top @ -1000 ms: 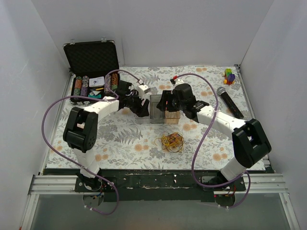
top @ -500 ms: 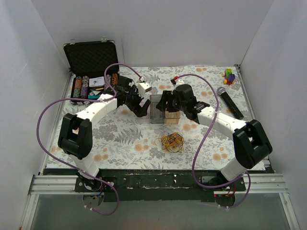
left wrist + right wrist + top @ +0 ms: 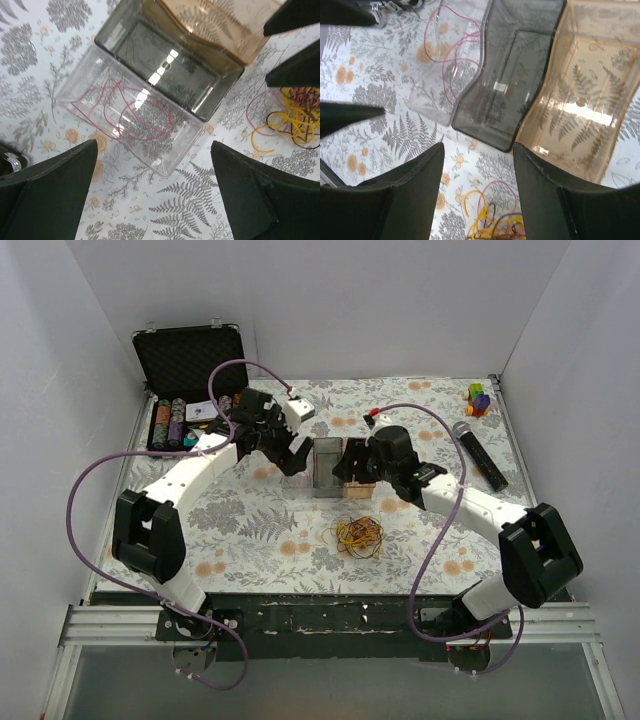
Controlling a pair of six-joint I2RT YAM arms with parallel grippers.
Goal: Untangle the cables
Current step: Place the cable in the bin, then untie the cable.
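The cables lie as a small tangle of yellow, orange, pink and dark thin wires on the floral cloth, in front of three small bins. One pink wire lies loose inside the clear bin. My left gripper hovers open over that bin's near corner, holding nothing. At the grey and amber bins, my right gripper also stands open and empty. In the top view both grippers, left and right, flank the bins.
An amber bin stands right of the grey one. An open case of poker chips sits at the back left. A microphone and a coloured toy lie at the back right. White walls enclose the table, and purple hoses loop off both arms.
My left gripper has opened wide and its arm has stretched out, the elbow swinging left. The right arm has shifted slightly, its gripper staying near the bins. The tangle has not moved.
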